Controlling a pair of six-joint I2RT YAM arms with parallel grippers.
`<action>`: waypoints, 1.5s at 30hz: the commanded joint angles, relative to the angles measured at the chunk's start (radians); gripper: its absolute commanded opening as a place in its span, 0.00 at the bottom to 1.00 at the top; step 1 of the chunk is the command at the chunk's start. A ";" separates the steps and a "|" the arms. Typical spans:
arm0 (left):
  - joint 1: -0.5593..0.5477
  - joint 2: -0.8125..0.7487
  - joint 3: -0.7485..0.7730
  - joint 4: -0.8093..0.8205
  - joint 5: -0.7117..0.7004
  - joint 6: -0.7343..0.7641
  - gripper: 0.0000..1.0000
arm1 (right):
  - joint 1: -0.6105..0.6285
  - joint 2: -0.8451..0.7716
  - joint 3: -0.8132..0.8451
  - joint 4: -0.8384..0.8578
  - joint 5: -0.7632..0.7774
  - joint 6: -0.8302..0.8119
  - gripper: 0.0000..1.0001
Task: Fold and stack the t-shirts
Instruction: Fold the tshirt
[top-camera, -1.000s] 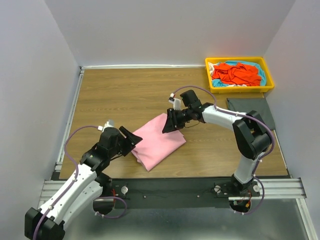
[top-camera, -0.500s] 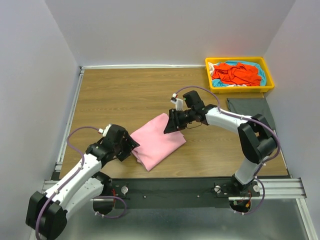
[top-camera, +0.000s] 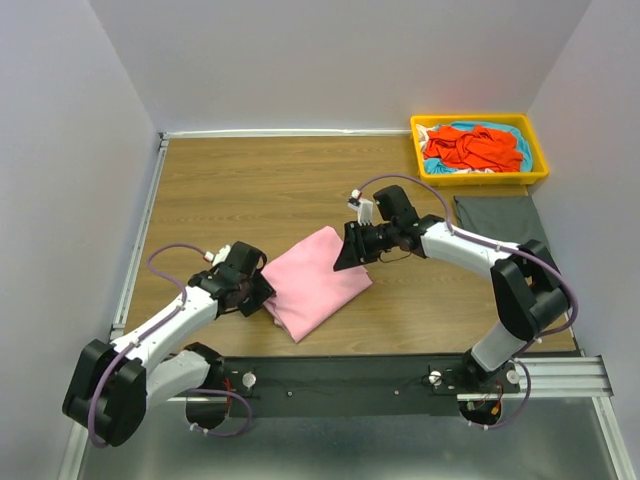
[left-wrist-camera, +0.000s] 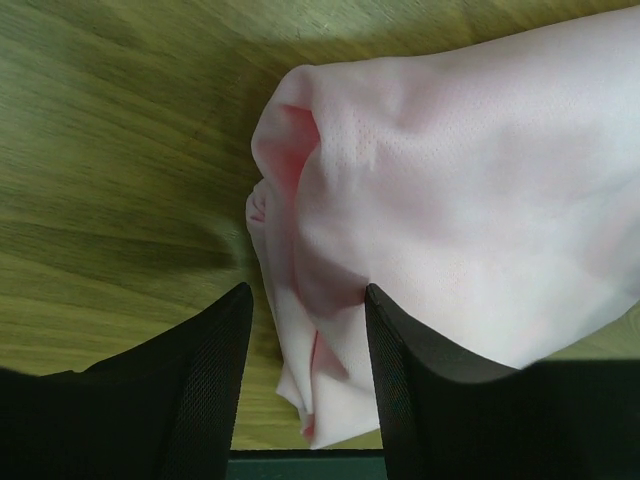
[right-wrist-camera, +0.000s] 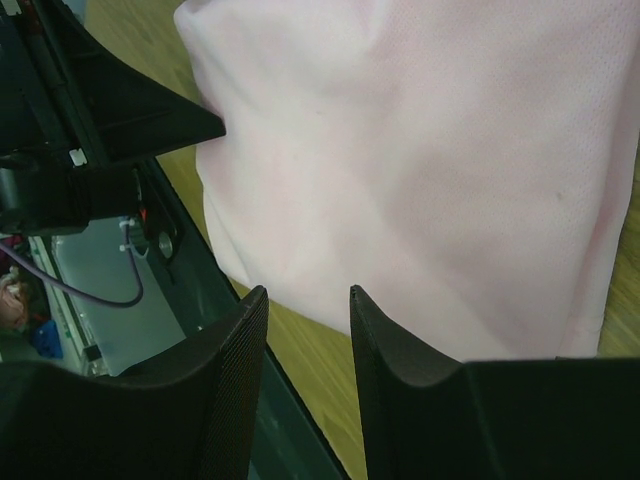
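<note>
Where left gripper (left-wrist-camera: 305, 300) gapes, pink t-shirt (left-wrist-camera: 480, 180) lies

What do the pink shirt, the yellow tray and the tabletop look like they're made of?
Pink shirt: soft matte knit, maybe cotton or fine mesh; tiny weave dots and limp folds show. Yellow tray: likely moulded plastic, smooth, even colour, stiff rim. Tabletop: wood grain, perhaps laminate; streaked brown, low sheen.

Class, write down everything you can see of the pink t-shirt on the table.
The pink t-shirt is soft fine-knit cloth, folded into a rough rectangle lying flat and diagonal on the wooden table near its front edge. Layered folds bunch at its left corner, where the open left pincer sits; the open right pincer is at its far right edge.
</note>
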 joint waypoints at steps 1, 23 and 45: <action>-0.008 0.016 -0.031 0.074 -0.002 -0.010 0.55 | 0.000 -0.029 -0.022 0.020 0.032 -0.038 0.46; 0.075 0.542 0.307 0.574 0.087 0.514 0.09 | -0.139 -0.110 -0.079 0.018 0.138 0.032 0.45; -0.028 0.204 -0.070 0.973 0.230 0.281 0.36 | -0.167 -0.060 -0.240 0.372 -0.136 0.239 0.45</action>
